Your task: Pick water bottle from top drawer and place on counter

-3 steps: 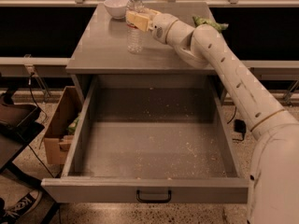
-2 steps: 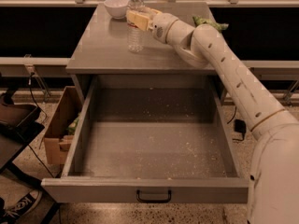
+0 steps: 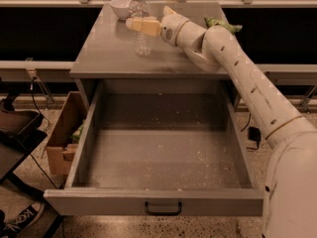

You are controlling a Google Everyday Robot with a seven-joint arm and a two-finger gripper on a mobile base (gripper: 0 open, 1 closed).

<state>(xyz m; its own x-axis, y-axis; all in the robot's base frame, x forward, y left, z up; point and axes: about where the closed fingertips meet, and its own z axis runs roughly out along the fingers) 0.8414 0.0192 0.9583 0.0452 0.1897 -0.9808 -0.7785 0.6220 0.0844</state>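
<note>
Standing upright on the table (image 3: 106, 51), toward its back edge and left of centre, the water bottle (image 3: 142, 42) has its long axis vertical, white cap up and base on the grey top; the hand (image 3: 136, 25) reaches in level from the right and crosses the bottle just below its shoulder, with no gap to be seen between them; the hand is not clamped on the bottle but open and slack about it; the top drawer (image 3: 163, 155) below stands pulled out, with no bottle in it; a white bowl (image 3: 120, 6) sits just behind and left of the bottle; the placing looks all but done, and the coming move would likely be a level retreat rightward, lest the tall, light bottle tip.
</note>
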